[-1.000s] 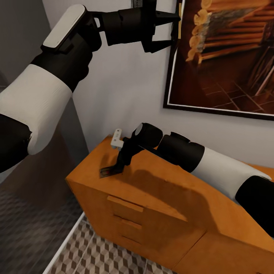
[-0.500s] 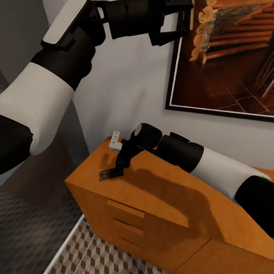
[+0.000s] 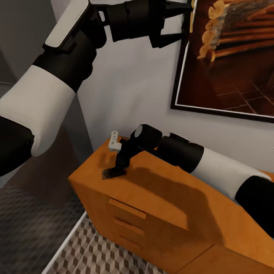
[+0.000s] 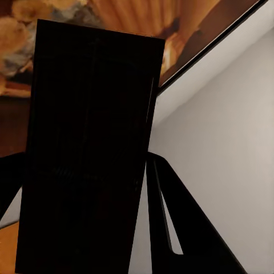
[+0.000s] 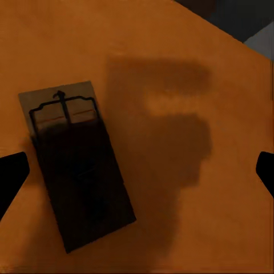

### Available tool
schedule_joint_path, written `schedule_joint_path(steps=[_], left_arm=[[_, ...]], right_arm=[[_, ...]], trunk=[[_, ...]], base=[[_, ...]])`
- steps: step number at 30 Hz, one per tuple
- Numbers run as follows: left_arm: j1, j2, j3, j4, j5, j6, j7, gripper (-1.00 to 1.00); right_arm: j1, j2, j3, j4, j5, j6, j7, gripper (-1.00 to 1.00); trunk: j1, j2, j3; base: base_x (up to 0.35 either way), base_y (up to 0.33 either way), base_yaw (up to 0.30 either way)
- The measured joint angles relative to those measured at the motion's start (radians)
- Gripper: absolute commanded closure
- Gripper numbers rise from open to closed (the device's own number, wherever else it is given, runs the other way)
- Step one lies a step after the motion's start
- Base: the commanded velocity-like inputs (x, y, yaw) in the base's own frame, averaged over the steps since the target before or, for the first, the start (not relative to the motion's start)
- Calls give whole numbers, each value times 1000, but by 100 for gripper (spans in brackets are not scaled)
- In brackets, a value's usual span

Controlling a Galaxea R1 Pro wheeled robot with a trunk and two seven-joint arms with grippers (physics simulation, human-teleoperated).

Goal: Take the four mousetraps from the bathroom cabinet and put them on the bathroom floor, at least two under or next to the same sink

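Note:
My left gripper is raised high by the wall, shut on a dark mousetrap that stands between its fingers. A second mousetrap, dark brown with a wire bar, lies flat near the left corner of the orange-brown cabinet. My right gripper points down at it from just above. In the right wrist view that mousetrap lies on the cabinet top between the widely spread fingertips, nearer one of them, with the right gripper open. The cube-patterned bathroom floor shows below the cabinet.
A large dark-framed picture hangs on the pale wall right beside the left gripper. The cabinet's drawer fronts face the floor area. A white strip runs across the tiles at the lower left.
The view has shifted slightly. My left gripper with its mousetrap has moved a little up and toward the picture. The right gripper stays open over the mousetrap on the cabinet.

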Motion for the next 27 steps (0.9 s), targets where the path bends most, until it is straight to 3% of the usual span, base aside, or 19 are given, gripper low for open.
schedule_joint_path(steps=[8,12,15,19,27], left_arm=[[10,-4,-1,-3,1,0,0,100],[10,-11,-1,-3,1,0,0,100],[10,-12,-1,-3,1,0,1,100],[10,-13,-1,-3,1,0,1,100],[12,-13,-1,-2,1,0,1,100]], right_arm=[[1,0,3,0,-3,-29,5,-100],[2,-1,4,2,2,-104,126,-100],[2,-1,2,19,30,-148,186,-100],[2,-1,1,37,54,-174,218,-100],[3,-3,0,51,57,-228,256,-100]], trunk=[[0,0,0],[0,0,0],[0,0,0],[0,0,0],[0,0,0]], base=[[9,-37,1],[0,-2,0],[0,0,0],[0,0,0],[0,0,0]])
